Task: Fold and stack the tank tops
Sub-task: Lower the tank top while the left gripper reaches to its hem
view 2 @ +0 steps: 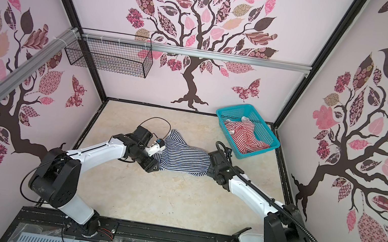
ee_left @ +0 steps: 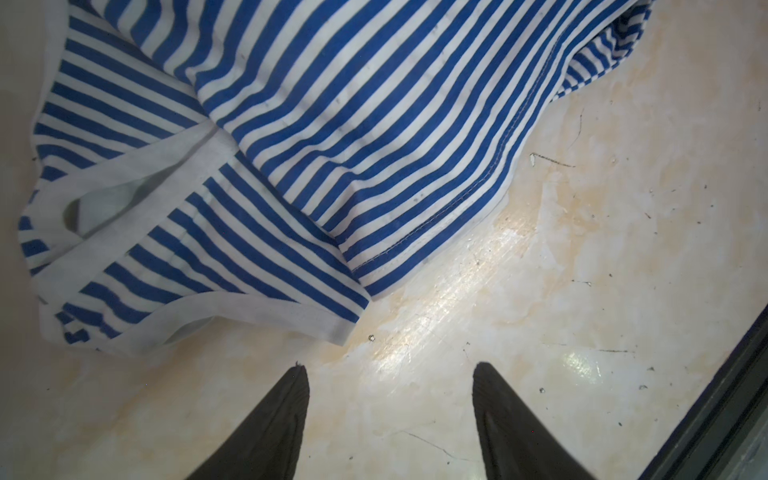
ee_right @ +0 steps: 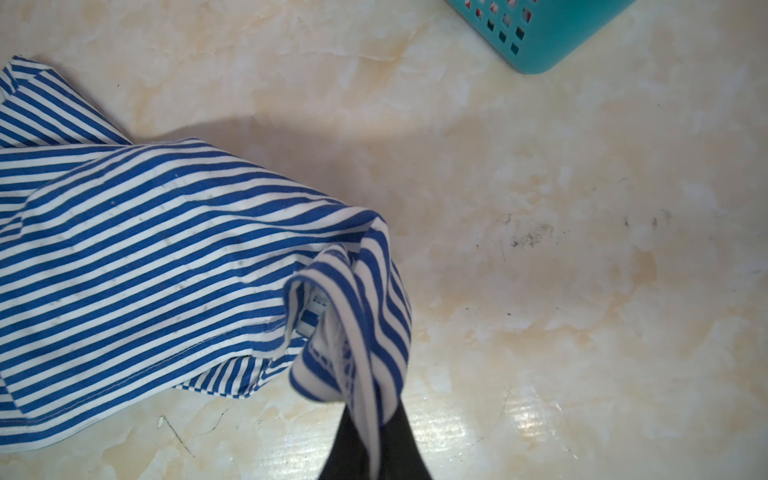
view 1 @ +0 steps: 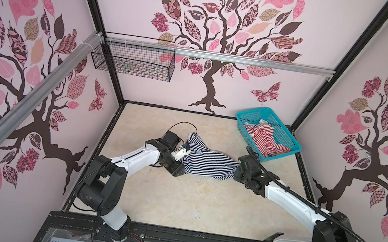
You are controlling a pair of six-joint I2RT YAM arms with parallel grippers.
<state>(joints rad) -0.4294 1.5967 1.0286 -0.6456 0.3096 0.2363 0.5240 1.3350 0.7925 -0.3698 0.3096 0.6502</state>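
- Left pincer (ee_left: 390, 368): two dark, tapered fingers (ee_left: 274, 428) with fine ribbing, standing moderately apart. Only bare table shows between them.
- Right pincer (ee_right: 374, 419): closed on a gathered fold of the navy-and-white top (ee_right: 145, 249). The cloth is pinched into a narrow rope between the dark fingers and fans out from there.
- The navy-and-white top (view 1: 207, 162) lies stretched between the two pincers. It is soft knit with thin even stripes, a stitched hem and plain white binding at the openings.
- Its end near the left pincer is rumpled, layers overlapping. The white-bound corner (ee_left: 332, 328) sits just ahead of the fingertips, apart from them.
- A small label shows inside the fold near the right pincer.
- The red-and-white top (view 1: 264, 138) lies crumpled in the teal basket (view 1: 283, 132), beyond the right pincer and well apart from it. Its stripes run wavy over the folds.
- The basket is rigid plastic, rectangular, with square-holed mesh walls and a rounded corner (ee_right: 540, 37).
- The table (view 1: 187, 200) is cream, marble-patterned and glossy, with bright glare patches, dark scuffs and hairline scratches. A black frame borders it.
- The walls (view 1: 131, 10) are pale pink with brown-and-pink tree, leaf and butterfly decals.
- A black wire basket (view 1: 133, 59) hangs from an aluminium rail (view 1: 224, 58) on the back wall.
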